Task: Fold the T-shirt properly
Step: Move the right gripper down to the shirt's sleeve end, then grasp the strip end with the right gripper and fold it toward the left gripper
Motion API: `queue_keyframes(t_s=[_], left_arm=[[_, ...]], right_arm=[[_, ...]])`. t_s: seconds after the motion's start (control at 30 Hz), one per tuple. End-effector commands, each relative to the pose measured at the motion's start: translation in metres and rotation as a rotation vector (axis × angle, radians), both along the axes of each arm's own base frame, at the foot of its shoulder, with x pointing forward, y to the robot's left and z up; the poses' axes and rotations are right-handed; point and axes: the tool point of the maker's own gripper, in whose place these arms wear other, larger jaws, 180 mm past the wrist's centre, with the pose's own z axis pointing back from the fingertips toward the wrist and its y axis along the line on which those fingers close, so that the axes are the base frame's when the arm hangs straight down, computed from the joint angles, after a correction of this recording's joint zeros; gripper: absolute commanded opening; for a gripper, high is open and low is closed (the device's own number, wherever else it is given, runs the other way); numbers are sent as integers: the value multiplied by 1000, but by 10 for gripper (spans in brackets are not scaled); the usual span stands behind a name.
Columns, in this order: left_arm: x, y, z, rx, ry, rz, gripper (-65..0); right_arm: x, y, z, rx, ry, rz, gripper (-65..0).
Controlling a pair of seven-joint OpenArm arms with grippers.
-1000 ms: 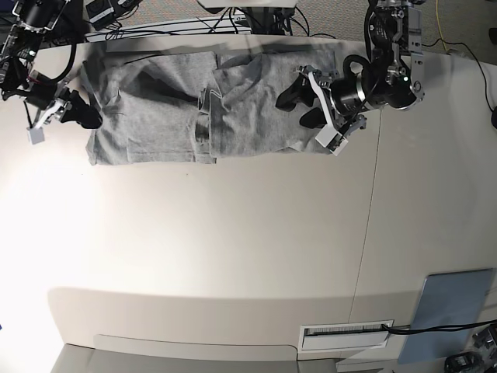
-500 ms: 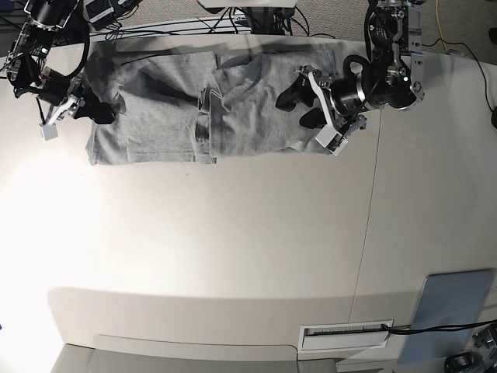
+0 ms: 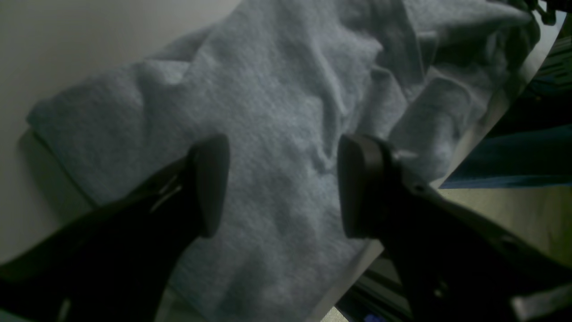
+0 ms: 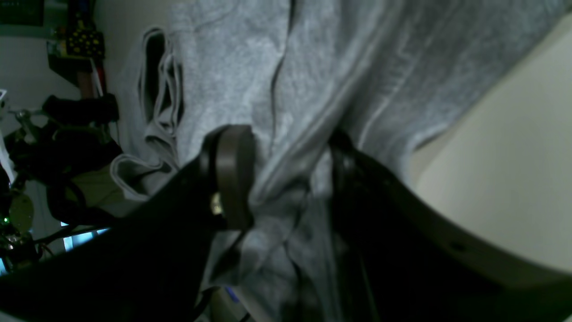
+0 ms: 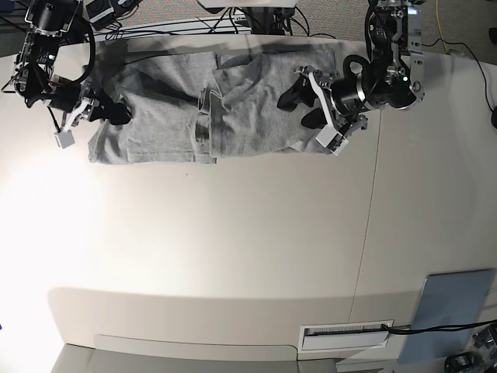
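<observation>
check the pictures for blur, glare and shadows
left wrist view: black rounded fingertips blurred, grey cotton t-shirt fairly sharp; right wrist view: dark fingers and the nearest cloth folds soft; base view: pale flat tabletop washed out bright at left, soft shadow band along its near edge

The T-shirt is matt cloth (softly wrinkled); the table looks smooth.

A: Base view, any lettering, upper left to lower right?
B: None I can read, centre included.
A: Left wrist view?
B: No readable word, number or sign, corner to corner.
A: Right wrist view, upper left and lower left of the frame?
B: Nothing legible there either. Noted: no readable text.
</observation>
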Motion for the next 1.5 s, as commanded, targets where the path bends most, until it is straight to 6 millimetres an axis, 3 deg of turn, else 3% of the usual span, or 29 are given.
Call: queue_keyframes(t_s=[0.0, 0.1, 0.23, 0.37, 0.57, 0.7, 0.87, 0.97, 1.07, 1.27, 1.47], left_arm=[[5, -3, 10, -30, -37, 5, -264], [4, -3, 10, -33, -36, 8, -265], [4, -3, 9, -30, -37, 9, -292], [4, -1, 8, -19, -37, 9, -292], [6, 5, 4, 26, -49, 18, -292], [15, 11, 1, 45, -68, 70, -292], [14, 16, -19, 39, -22, 113, -292], [14, 11, -34, -7, 7, 143, -292], [11, -6, -39, -61, 18, 104, -292], [18, -49, -34, -67, 7, 20, -292], [29, -68, -43, -16, 13, -7, -292]], right_arm=[[3, 2, 4, 12, -5, 9, -402], [3, 2, 3, 6, -4, 12, -466], [7, 1, 5, -3, -10, 15, -650], [19, -5, 13, -19, -39, 14, -650], [46, -68, 48, -161, -122, -68, -650], [50, -104, 73, -240, -156, -100, -650], [53, -118, 89, -291, -178, -91, -650], [56, -105, 100, -316, -227, -50, -650], [58, -77, 114, -364, -307, 26, -650], [45, -8, 132, -560, -429, 173, -650], [27, 77, 139, -581, -528, 257, -650]])
